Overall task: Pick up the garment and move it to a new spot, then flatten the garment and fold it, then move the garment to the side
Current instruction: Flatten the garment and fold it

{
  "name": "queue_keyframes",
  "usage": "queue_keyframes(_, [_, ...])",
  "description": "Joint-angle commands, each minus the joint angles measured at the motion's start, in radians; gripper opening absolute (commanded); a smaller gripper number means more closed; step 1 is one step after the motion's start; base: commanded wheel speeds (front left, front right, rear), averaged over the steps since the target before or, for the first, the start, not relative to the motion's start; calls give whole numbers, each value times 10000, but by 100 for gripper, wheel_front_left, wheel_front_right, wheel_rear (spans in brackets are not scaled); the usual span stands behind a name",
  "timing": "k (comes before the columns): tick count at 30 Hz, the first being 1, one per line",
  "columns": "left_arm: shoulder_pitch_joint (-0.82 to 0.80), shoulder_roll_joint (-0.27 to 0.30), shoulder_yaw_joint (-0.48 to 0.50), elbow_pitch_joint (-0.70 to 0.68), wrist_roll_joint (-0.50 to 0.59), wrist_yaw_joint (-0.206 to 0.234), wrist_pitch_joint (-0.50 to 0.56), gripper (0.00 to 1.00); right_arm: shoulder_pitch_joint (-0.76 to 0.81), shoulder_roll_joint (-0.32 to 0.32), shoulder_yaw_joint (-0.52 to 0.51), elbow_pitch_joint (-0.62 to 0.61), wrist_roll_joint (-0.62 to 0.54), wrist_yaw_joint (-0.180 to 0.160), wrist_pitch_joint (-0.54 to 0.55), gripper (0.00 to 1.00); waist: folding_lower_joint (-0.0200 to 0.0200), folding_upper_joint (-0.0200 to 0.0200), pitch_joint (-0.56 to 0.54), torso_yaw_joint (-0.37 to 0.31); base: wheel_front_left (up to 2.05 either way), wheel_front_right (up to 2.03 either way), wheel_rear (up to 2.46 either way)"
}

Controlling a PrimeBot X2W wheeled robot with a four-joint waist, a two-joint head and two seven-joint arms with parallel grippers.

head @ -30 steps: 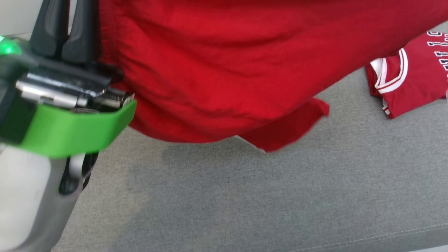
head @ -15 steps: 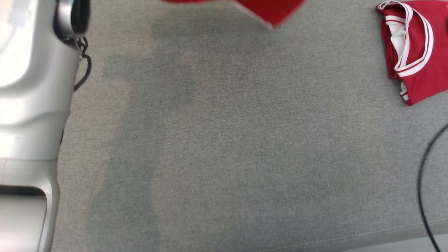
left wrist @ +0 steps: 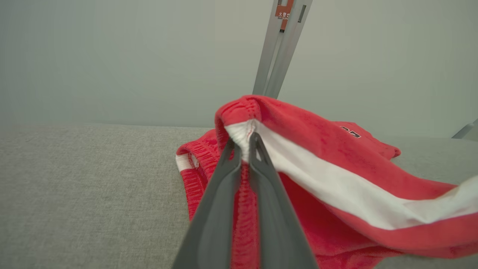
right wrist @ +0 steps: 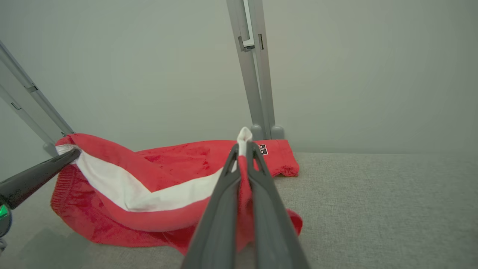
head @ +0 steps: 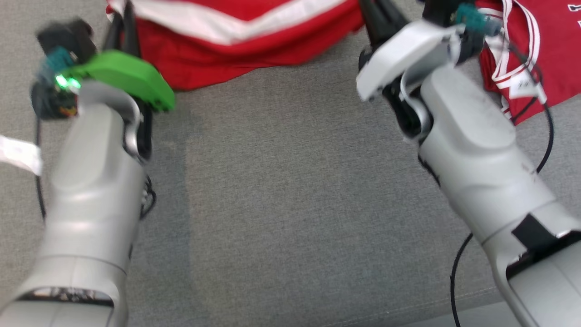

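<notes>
Surface (head: 290, 204): bare grey middle, room for spreading.
Garment (head: 218, 63): at far edge, lower part resting, striped side lifted between claws, likely for flattening.
Jersey (head: 558, 54): at right.
Left claw (left wrist: 244, 144): clenched on waistband.
Right claw (right wrist: 244, 147): clenched on hem.

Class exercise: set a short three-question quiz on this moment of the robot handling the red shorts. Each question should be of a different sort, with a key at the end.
1. True or false: the left end effector is shut on the elastic waistband of the red shorts.
2. What does the right end effector hold? A) the shorts' edge at the white stripe; B) a towel; C) nothing, it stands open.
3. Fill in: in the head view, the red jersey with white trim lies to the robot's ____ of the shorts.
Key: 1 true; 2 A; 3 right.
</notes>
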Motion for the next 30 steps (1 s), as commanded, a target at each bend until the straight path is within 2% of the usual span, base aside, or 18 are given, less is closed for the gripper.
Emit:
queue_keyframes(1, [380, -32, 78, -106, 199, -81, -3, 0, 380, 8, 47, -237, 126, -7, -80, 0, 0, 0, 53, 129, 0, 0, 0])
queue_keyframes(5, [1780, -313, 354, -995, 616, -283, -1, 0, 2142, -300, -328, -1490, 305, -7, -64, 0, 0, 0, -72, 270, 0, 0, 0])
queue_keyframes(15, [6535, -515, 729, -5399, 1823, -705, -3, 0, 7199, -1018, -2095, -5832, -543, -4, -64, 0, 0, 0, -1237, 354, 0, 0, 0])
queue_keyframes(19, [8209, -527, 621, -6580, 1807, -724, -3, 0, 9189, -1232, -2805, -7214, -897, -4, -64, 0, 0, 0, -1825, 382, 0, 0, 0])
queue_keyframes(24, [9689, -522, 379, -7835, 1836, -500, 32, 0, 11206, -1218, -3461, -8635, -1306, -6, -63, 0, 0, 0, -2211, 425, 0, 0, 0])
queue_keyframes(30, [10561, -470, 125, -9219, 1895, -299, 586, 0, 12246, -1343, -3828, -9755, -1590, -4, 144, 0, 0, 0, -2315, 413, 0, 0, 0])
